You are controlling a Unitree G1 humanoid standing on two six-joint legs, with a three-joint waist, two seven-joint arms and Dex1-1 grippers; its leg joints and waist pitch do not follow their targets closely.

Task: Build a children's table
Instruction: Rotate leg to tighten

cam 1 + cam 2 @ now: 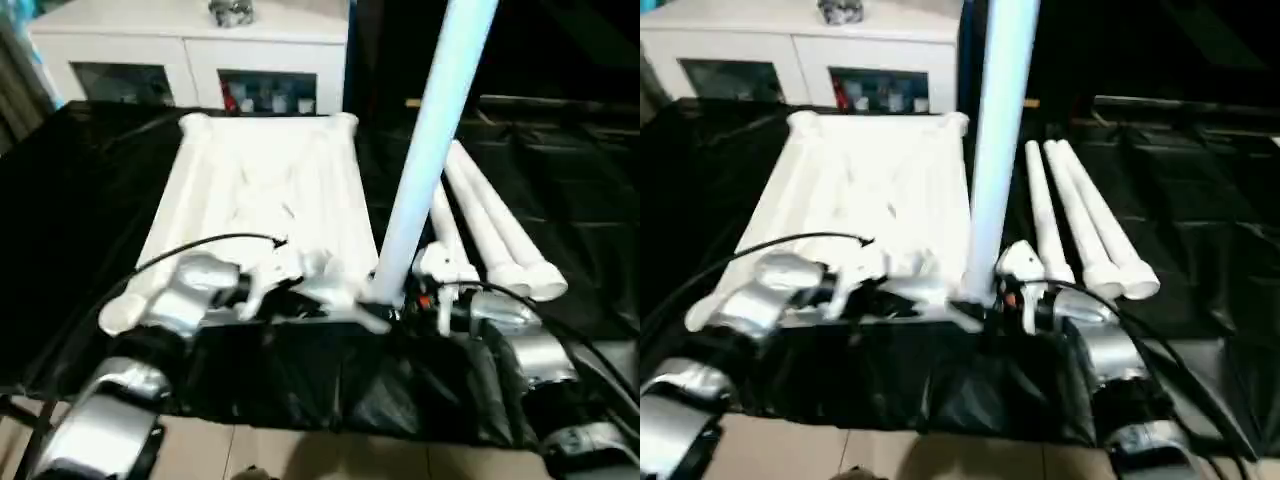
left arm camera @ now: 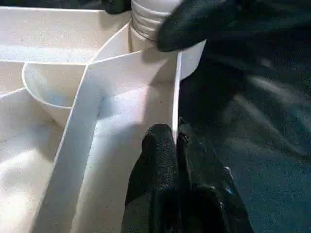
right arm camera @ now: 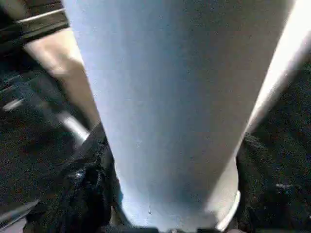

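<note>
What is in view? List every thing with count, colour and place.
table top: one, white, upside down on the sheet, ribs up
upright leg: one, white, standing at the top's near right corner
loose legs: three, white, lying side by side right of the top
sheet: one, black, under everything
cabinet: one, white with glass doors, behind the sheet
forearms: two, silver, near edge
left pincer: black, shut on the top's near rim
right pincer: black, at the upright leg's base
</note>
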